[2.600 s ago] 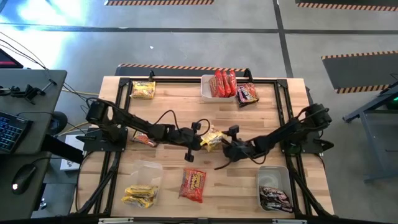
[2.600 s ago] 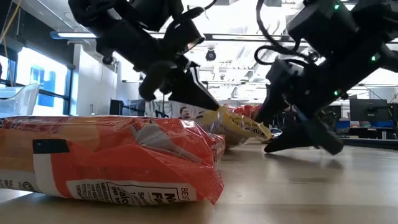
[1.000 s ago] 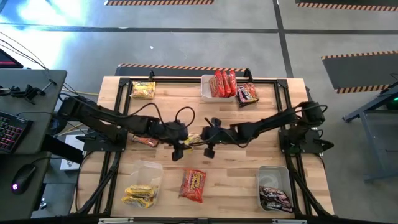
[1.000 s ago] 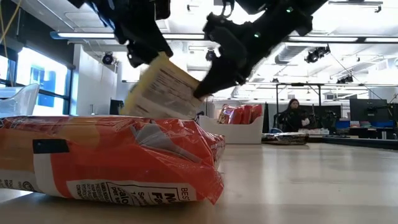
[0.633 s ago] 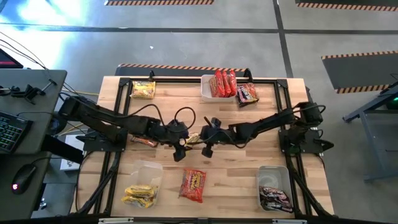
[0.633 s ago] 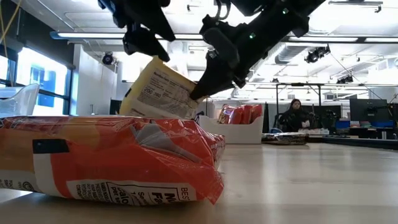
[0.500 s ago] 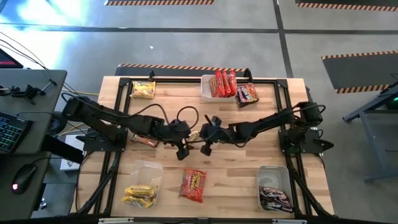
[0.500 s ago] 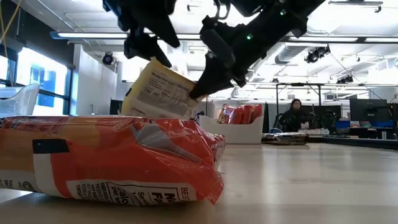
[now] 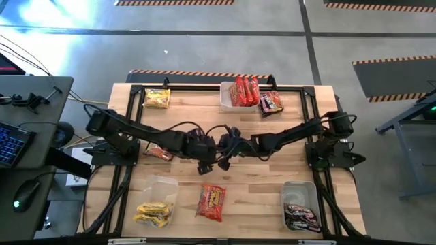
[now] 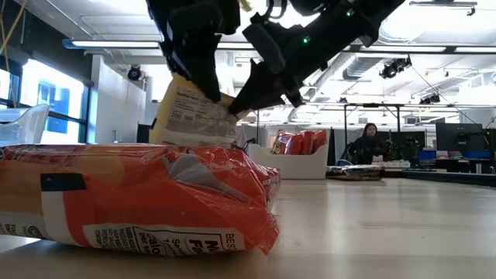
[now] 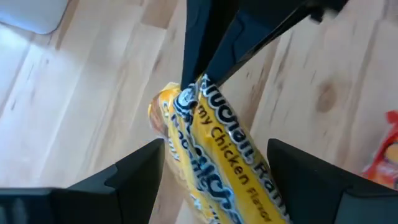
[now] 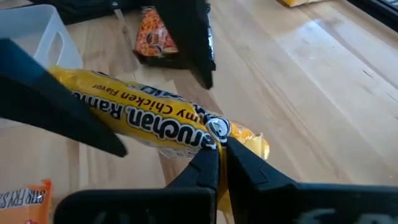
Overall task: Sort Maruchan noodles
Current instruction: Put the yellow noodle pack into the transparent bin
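A yellow Maruchan noodle packet (image 12: 143, 115) hangs above the middle of the table, with my right gripper (image 12: 219, 163) shut on one end of it. My left gripper (image 11: 214, 180) is open. Its two fingers (image 11: 134, 177) stand on either side of the packet (image 11: 217, 146) without touching it. In the low view the packet (image 10: 190, 116) stands on edge behind an orange packet (image 10: 132, 198) lying in the foreground. In the high view both grippers meet at mid-table (image 9: 212, 158) and hide the packet. My right gripper pinches the packet's end seam (image 12: 214, 132) between its two fingertips. The fingers come from the table's right, slanting down. The packet reaches out from them toward the left arm, on edge and held up off the table; the orange packet hides its lower edge in the low view.
A tub (image 9: 225, 102) at the far edge holds red packets, with a dark packet (image 9: 270, 102) beside it. A yellow packet (image 9: 157, 99) lies far left. The near-left tub (image 9: 160, 187) holds yellow packets, the near-right tub (image 9: 300, 189) dark ones. Orange packets lie at the near middle (image 9: 212, 202) and under the left arm (image 9: 158, 152).
My left gripper has let go of the yellow packet, drawn up off it, then come a little toward the table's right, so that its fingers straddle the packet again. My right gripper has taken hold of it, and the packet has tipped more upright.
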Controlling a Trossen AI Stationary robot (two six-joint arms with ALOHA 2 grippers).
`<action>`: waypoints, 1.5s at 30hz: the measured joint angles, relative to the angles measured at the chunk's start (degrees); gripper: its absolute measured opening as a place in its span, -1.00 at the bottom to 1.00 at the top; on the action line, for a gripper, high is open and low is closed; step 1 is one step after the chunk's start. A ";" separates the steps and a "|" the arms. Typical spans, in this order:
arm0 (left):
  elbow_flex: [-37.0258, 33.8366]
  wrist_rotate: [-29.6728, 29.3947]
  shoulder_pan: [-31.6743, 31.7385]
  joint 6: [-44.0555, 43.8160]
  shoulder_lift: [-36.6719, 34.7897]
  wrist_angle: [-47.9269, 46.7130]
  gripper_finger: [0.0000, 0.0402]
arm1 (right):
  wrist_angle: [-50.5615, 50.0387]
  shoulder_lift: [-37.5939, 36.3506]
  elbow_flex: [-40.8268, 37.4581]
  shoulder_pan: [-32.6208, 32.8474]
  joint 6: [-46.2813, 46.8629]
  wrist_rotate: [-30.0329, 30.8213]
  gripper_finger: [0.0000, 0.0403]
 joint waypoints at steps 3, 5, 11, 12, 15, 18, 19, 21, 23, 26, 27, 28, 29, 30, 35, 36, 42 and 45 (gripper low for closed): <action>1.12 -1.49 -0.02 0.99 1.33 -2.16 0.38 | 0.36 0.00 0.00 0.01 -0.19 -0.97 -1.00; 1.27 -2.39 -0.04 1.36 1.91 -2.59 0.38 | 0.33 0.00 0.00 0.02 -0.29 -1.37 -1.00; 1.25 -2.67 0.52 1.44 2.03 -4.29 0.34 | 0.51 0.00 0.00 0.00 -0.37 -1.73 -1.00; 1.25 -2.65 0.55 1.76 2.03 -4.49 0.32 | 0.51 0.00 0.00 0.00 -0.37 -1.73 -1.00; 1.25 -2.46 0.66 2.76 2.00 -5.25 0.15 | 0.59 0.00 0.00 0.00 -0.38 -1.75 -1.00; 1.25 -0.94 0.70 4.06 2.00 -5.30 -0.10 | 0.66 0.00 0.00 0.02 -0.38 -1.87 -1.00; 1.25 -0.68 0.70 4.44 2.00 -5.32 -0.20 | 0.66 0.00 0.00 0.02 -0.38 -1.87 -1.00; 1.23 -0.61 0.70 4.52 2.00 -5.45 -0.39 | 0.61 0.00 0.00 0.02 -0.36 -1.84 -0.99; 1.23 -0.55 0.72 4.90 2.00 -5.56 -0.56 | 0.47 0.00 0.00 0.04 -0.38 -0.81 -0.97; 1.23 0.11 0.74 5.39 2.00 -5.58 -0.75 | 0.15 -0.05 0.00 0.09 -0.39 2.09 -0.88; 1.23 0.41 0.76 5.40 2.00 -5.61 -0.79 | 0.08 -0.07 0.00 0.08 -0.40 2.54 -0.83; 1.23 0.74 0.76 5.41 2.00 -5.61 -0.82 | 0.04 -0.07 0.00 0.07 -0.40 2.73 -0.78; 1.23 0.98 0.74 5.43 2.00 -5.65 -0.85 | 0.00 -0.07 0.00 0.07 -0.41 2.84 -0.73; 1.21 1.16 0.74 5.47 2.00 -5.80 -0.86 | 0.03 -0.07 0.00 0.07 -0.40 2.90 -0.67; 1.16 1.32 0.74 6.13 1.59 -7.18 -0.89 | -1.42 -1.17 0.00 0.05 -0.71 3.19 -0.30; 1.14 1.36 0.73 6.38 1.22 -7.79 -0.89 | -2.05 -1.79 0.00 0.05 -1.59 3.28 -0.23; 1.10 1.37 0.70 8.71 -2.03 -9.48 -0.89 | -12.58 -9.32 -0.02 1.09 -5.49 4.35 -0.12; 1.13 3.35 0.66 9.09 -5.18 -10.28 -0.89 | -19.60 -13.66 -0.33 2.94 -6.47 8.92 -0.30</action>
